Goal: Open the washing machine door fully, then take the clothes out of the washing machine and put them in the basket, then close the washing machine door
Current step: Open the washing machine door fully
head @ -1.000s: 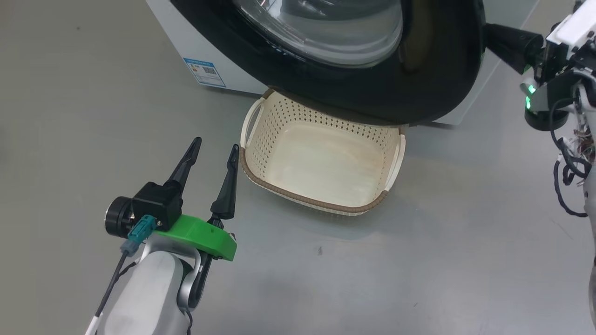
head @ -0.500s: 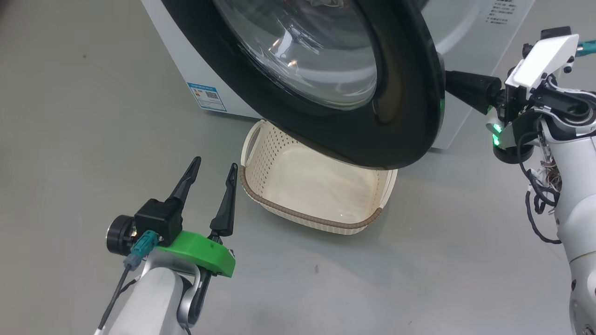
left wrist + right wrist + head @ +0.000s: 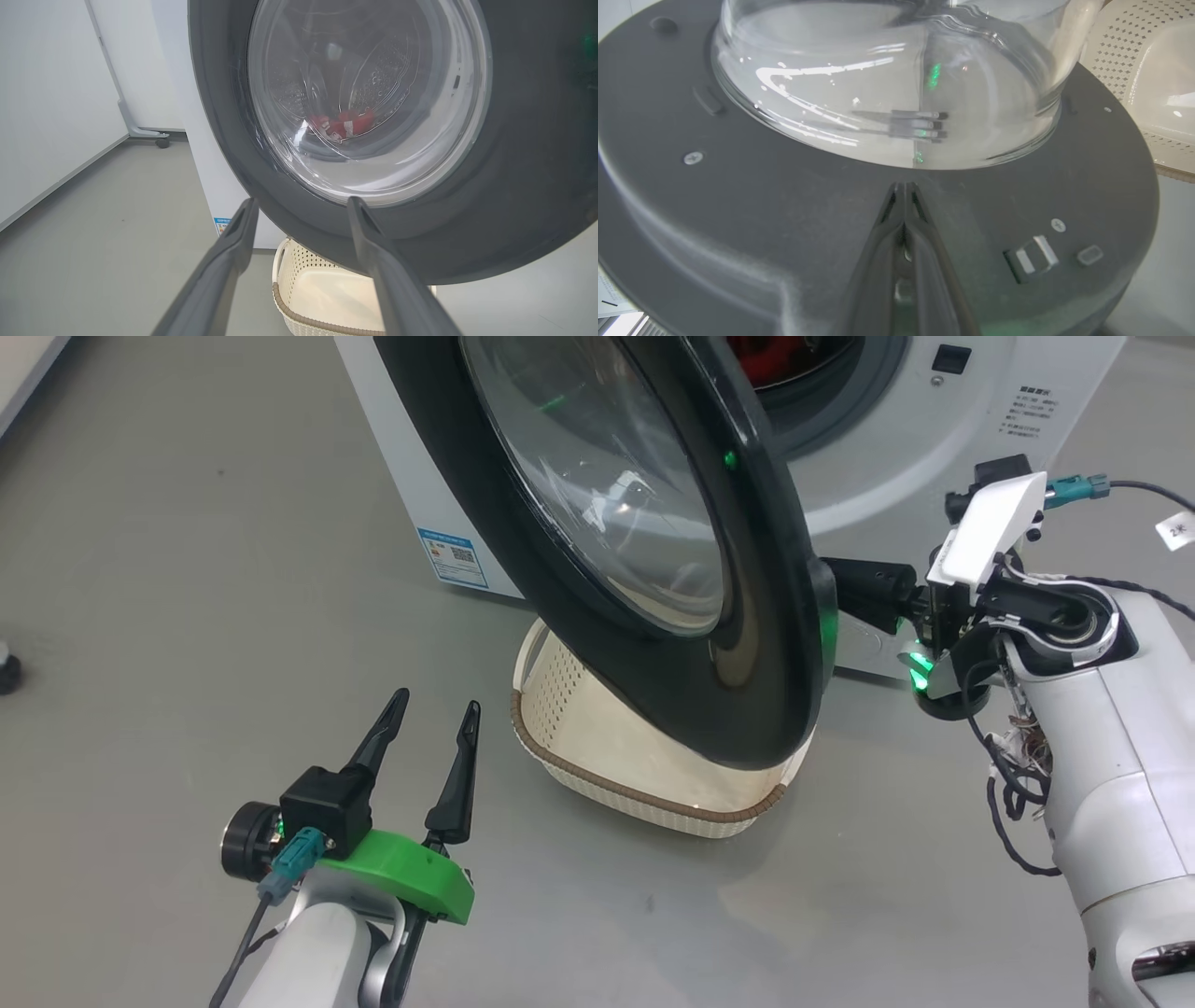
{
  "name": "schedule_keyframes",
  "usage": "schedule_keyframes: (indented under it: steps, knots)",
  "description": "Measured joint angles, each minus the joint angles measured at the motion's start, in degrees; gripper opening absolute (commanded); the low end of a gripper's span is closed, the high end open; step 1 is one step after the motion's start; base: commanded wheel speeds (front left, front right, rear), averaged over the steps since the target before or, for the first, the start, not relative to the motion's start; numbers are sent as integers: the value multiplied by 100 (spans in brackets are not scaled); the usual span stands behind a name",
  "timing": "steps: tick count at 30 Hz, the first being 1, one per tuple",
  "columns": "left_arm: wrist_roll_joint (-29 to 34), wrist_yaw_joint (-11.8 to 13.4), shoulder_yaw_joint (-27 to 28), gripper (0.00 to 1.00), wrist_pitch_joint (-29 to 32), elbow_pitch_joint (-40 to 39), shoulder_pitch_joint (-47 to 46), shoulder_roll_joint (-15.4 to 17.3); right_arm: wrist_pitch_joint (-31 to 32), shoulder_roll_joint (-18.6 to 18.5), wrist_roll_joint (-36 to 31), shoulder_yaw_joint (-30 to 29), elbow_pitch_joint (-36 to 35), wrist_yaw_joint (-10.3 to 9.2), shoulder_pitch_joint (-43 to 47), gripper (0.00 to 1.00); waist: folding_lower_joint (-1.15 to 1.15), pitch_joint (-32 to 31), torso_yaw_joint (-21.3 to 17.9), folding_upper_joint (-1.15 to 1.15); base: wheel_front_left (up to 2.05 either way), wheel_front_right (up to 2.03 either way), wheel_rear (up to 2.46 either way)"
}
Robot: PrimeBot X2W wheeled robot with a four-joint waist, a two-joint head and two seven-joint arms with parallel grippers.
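My right gripper has its two dark fingers pressed shut with nothing between them. Their tips are set against the dark inner ring of the washing machine door, just below the bulging glass bowl. The door stands partly open, hinged on the left of the white washing machine, and its lower edge hangs over the cream basket on the floor in front. Red clothes lie far back in the drum. My left gripper hovers near and to the left of the basket, fingers spread wide and empty.

The step in hand, as I judge it, is swinging the door fully open. To do it well, I should push on the plastic ring, not the glass. My tips should follow the door's arc to the left so they do not slide off. My left arm should stay clear of the door's path.
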Motion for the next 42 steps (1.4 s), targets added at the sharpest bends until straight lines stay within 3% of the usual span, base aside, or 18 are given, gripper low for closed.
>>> schedule_keyframes:
  steps: [20, 42]
  knots:
    - [-1, 0, 8, 100, 0, 21, 135, 5, 204, 388, 322, 300, -227, 24, 660, 0, 0, -286, 482, 0, 0, 0, 0]
    - [47, 19, 130, 100, 0, 33, 344, 21, 291, 466, 758, 973, -493, 66, 1284, 0, 0, -549, 691, 0, 0, 0, 0]
